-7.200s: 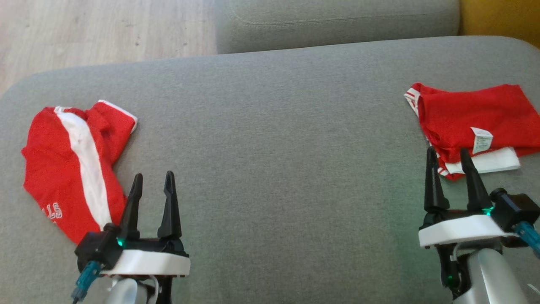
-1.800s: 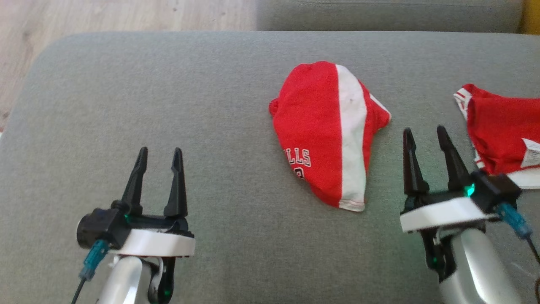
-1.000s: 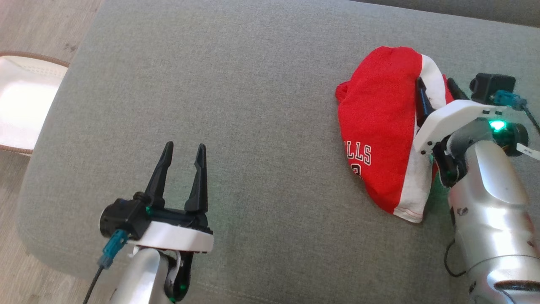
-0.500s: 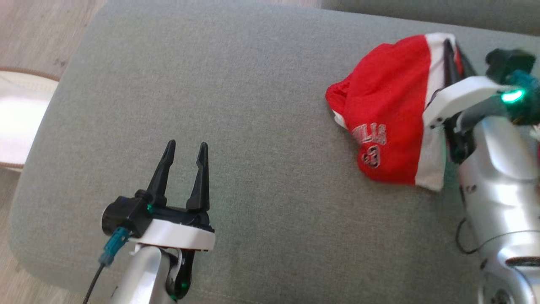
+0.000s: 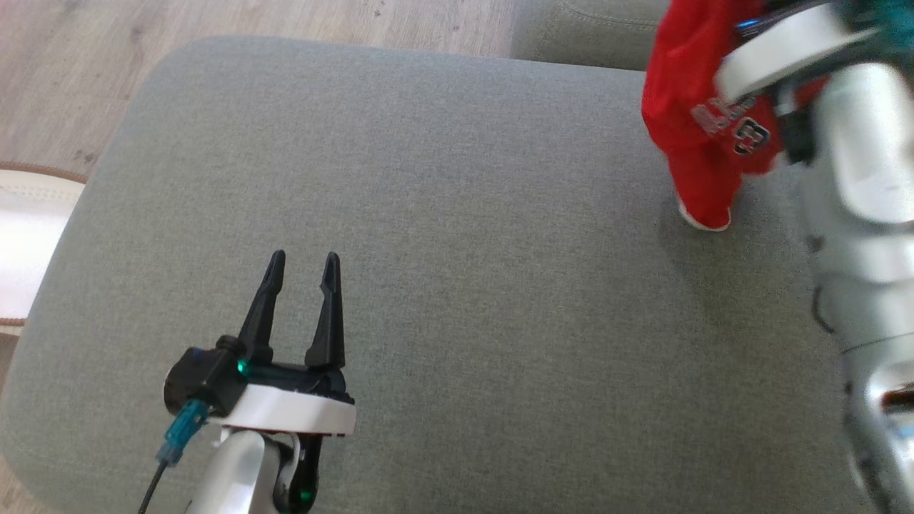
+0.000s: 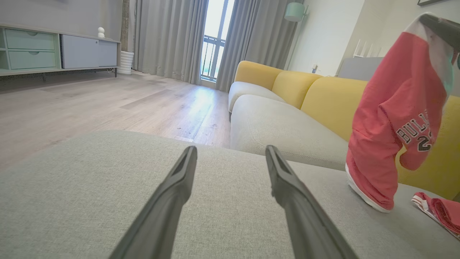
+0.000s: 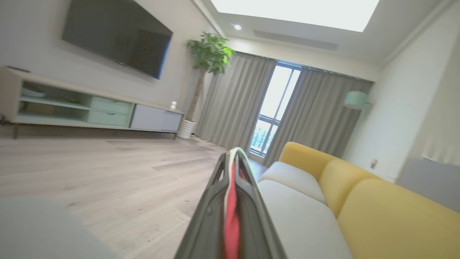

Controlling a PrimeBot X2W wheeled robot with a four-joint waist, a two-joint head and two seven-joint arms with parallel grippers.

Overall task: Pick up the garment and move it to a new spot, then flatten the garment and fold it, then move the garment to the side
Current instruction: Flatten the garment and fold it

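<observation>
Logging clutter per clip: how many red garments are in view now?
2. One red jersey hangs from the right gripper over the grey cushion; a second red garment lies on the cushion beyond it, cut off by the left wrist view's edge.

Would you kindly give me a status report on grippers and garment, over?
Right gripper shut on red garment, hanging, hem low over grey cushion. Left gripper open, empty. Second red garment nearby.

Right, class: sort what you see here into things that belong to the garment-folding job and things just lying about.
In the job:
- red garment, hanging from the shut right gripper
- left gripper, open
- grey cushion beneath them

Lying about:
- second red garment on the cushion
- yellow sofa
- TV cabinet
- potted plant
</observation>
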